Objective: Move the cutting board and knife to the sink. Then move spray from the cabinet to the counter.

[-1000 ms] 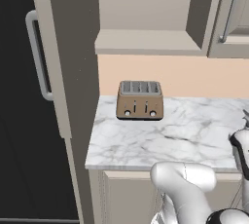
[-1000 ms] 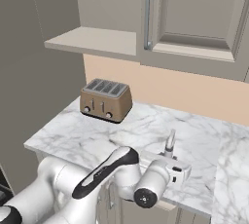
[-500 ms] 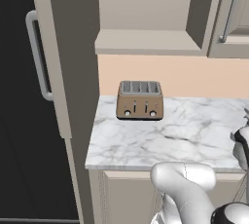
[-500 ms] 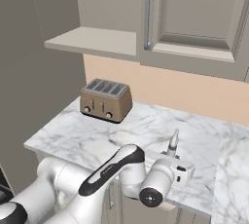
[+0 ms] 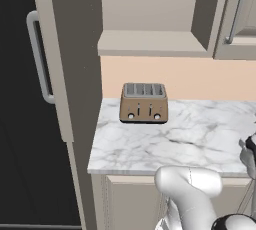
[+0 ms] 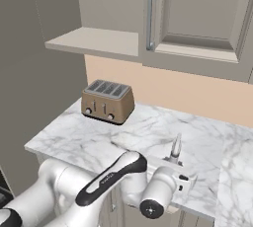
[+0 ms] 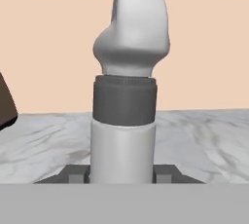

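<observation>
Now over counter (image 6: 148, 137) | tool (image 7: 121, 173) clamped on upright spray (image 7: 125, 96), carried rightward past toaster (image 6: 107, 101) | spray nearly placed

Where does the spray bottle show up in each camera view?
Left base view: out of frame; the toaster sits centre.
Right base view: the spray stands upright at lower centre-right, above the counter, right of the toaster.
Hand view: it fills the centre, between the fingers.
Shared landmark: the toaster.

Grey spray (image 7: 124, 121) stands upright over the marble counter (image 7: 204, 135).
</observation>
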